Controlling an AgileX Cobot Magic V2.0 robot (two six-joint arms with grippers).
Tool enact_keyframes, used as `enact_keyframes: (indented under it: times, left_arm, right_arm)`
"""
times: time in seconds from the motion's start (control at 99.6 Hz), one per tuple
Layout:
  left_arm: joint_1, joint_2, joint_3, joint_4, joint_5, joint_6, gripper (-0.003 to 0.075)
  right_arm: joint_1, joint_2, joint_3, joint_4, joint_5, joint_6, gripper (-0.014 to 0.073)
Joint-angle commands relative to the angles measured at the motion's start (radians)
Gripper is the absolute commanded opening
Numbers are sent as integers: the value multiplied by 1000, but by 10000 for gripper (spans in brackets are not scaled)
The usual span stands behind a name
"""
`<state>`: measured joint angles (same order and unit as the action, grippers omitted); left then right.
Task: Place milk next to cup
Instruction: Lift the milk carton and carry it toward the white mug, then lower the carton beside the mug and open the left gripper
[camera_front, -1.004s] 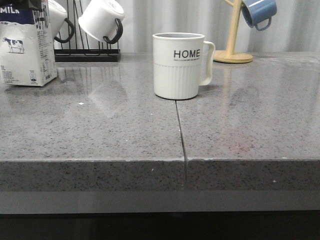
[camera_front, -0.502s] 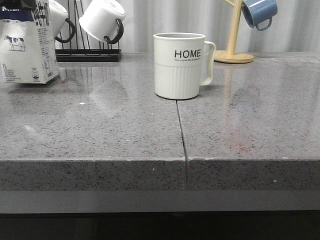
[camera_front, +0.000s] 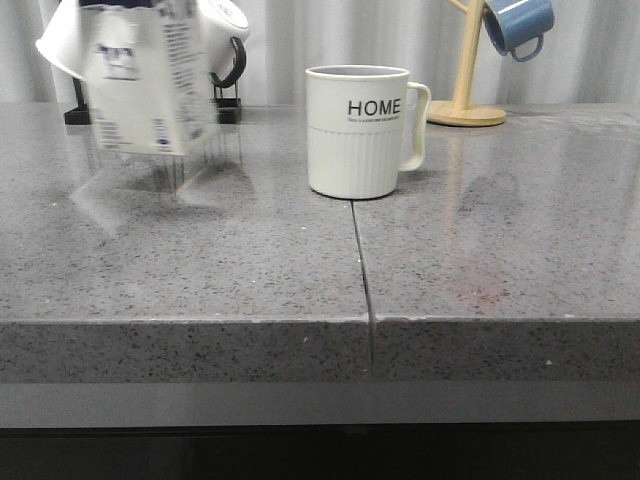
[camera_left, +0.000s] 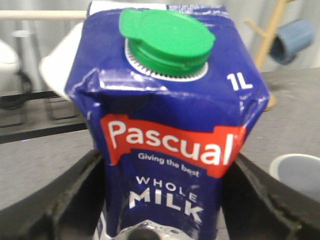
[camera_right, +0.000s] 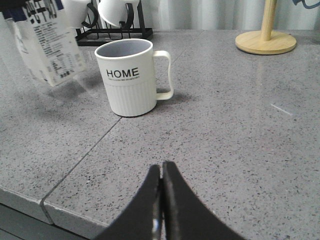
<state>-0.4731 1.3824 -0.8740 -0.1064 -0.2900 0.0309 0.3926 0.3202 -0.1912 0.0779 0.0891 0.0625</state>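
The milk carton (camera_front: 150, 80) hangs blurred and tilted above the counter, left of the cup (camera_front: 357, 132). The cup is a cream ribbed mug reading "HOME", standing near the counter's middle with its handle to the right. In the left wrist view the carton's dark blue top with a green cap (camera_left: 167, 115) fills the frame, and my left gripper (camera_left: 162, 200) is shut on it, one dark finger on each side. The cup's rim (camera_left: 300, 172) shows beside it. In the right wrist view my right gripper (camera_right: 161, 172) is shut and empty over bare counter, nearer than the cup (camera_right: 130, 77) and the carton (camera_right: 47, 42).
A black rack with white mugs with black handles (camera_front: 225, 40) stands behind the carton. A wooden mug tree (camera_front: 465, 95) with a blue mug (camera_front: 517, 25) stands at the back right. A seam (camera_front: 362, 270) runs through the grey counter down to its front edge.
The carton has been lifted off the counter at the far left and carried right toward the cup, now tilted and blurred. The cup has not moved.
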Motion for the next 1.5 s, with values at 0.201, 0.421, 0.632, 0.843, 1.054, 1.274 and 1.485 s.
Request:
enact_keyframes:
  times: [0.201, 0.421, 0.632, 0.843, 1.054, 1.274, 1.485]
  left_arm:
    - [-90, 59, -32, -61, -215, -10, 329]
    - [-130, 94, -65, -61, -214, -10, 329]
    - [-140, 120, -67, -59, -207, -10, 329]
    - [-140, 120, -67, -51, -214, -5, 480]
    - [-140, 109, -67, -47, -200, -5, 638]
    - [-140, 46, -62, -34, -112, 2, 636]
    - [-140, -75, 10, -32, -64, 102, 552]
  right_arm:
    - [1, 4, -23, -8, -72, -4, -67]
    - [1, 4, -23, -8, -72, -4, -67]
    - [1, 4, -23, -8, -72, -4, -67]
    - [1, 4, -23, -8, -72, -4, -67]
    - [1, 4, -23, -8, -72, -4, -67]
    - [1, 4, -23, -8, -72, -4, -67]
    - [1, 4, -23, -8, -72, -4, -67]
